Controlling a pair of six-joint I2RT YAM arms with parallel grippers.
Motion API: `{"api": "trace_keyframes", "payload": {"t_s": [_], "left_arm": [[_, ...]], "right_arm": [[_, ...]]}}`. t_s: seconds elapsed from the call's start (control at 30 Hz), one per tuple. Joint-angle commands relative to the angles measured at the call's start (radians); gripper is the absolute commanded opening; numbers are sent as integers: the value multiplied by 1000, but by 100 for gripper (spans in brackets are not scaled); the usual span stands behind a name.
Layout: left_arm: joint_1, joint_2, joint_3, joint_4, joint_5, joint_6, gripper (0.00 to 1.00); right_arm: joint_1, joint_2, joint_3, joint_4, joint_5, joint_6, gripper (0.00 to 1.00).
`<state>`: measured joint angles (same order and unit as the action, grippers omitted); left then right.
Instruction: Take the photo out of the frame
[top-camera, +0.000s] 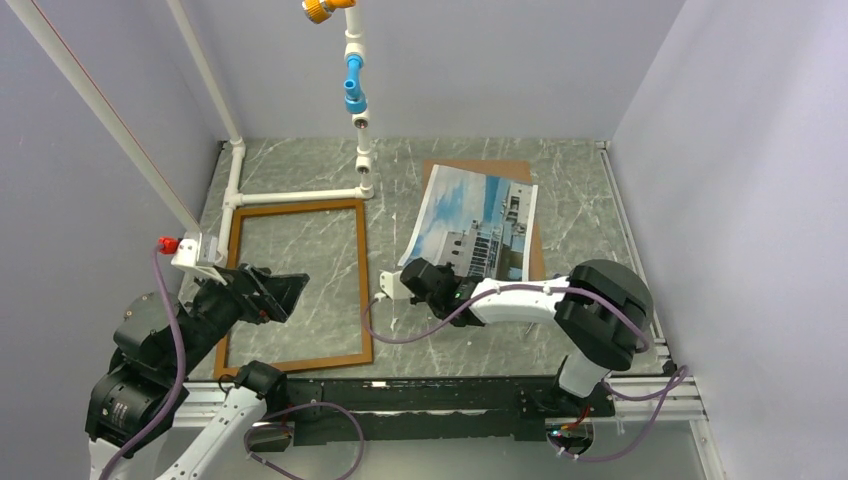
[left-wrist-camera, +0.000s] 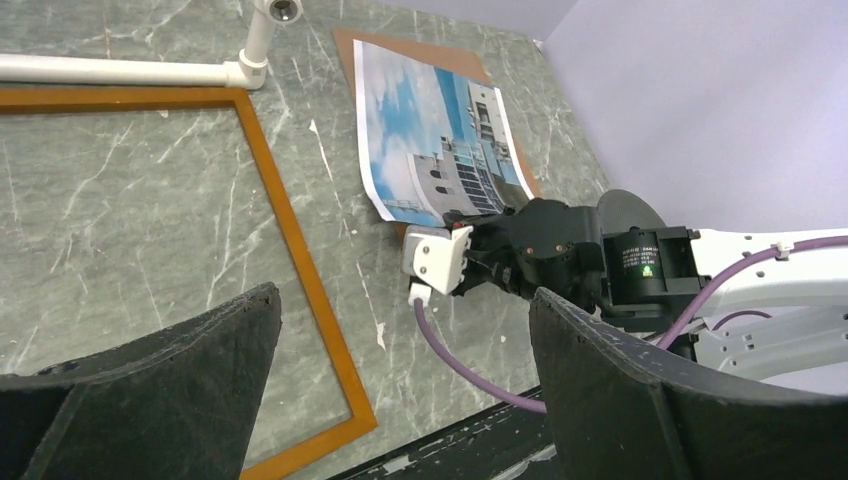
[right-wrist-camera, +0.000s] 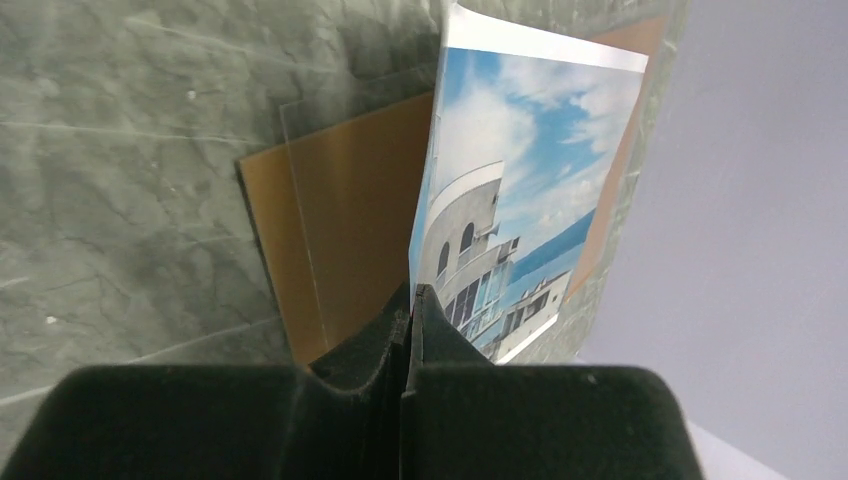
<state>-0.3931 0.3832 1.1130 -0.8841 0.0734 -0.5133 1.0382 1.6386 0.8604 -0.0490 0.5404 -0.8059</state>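
You're pinching the photo (right-wrist-camera: 520, 150) at its near edge, right gripper (right-wrist-camera: 412, 295) fingers pressed together on it. The sheet is lying ahead of the fingers over the brown board (right-wrist-camera: 360, 200), clear of the frame (top-camera: 363, 250). It's looking thin, floppy and easy to crease, so grip the edge margin and lift slowly. The left gripper (top-camera: 278, 290) is hanging wide apart and empty over the frame.

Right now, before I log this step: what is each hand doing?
Left hand: open, holding nothing.
Right hand: closed, pinching the photo at its near edge.
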Motion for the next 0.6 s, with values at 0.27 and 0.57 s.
{"api": "trace_keyframes", "payload": {"t_s": [0.27,0.57], "left_arm": [[4,7,-27,49,24,21,96],[5,-3,-25,42,16,27,96]], "right_arm": [[-33,-16,-143,228,-65,-215,0],[-52,-13,-181,302,-117,-300,0]]}}
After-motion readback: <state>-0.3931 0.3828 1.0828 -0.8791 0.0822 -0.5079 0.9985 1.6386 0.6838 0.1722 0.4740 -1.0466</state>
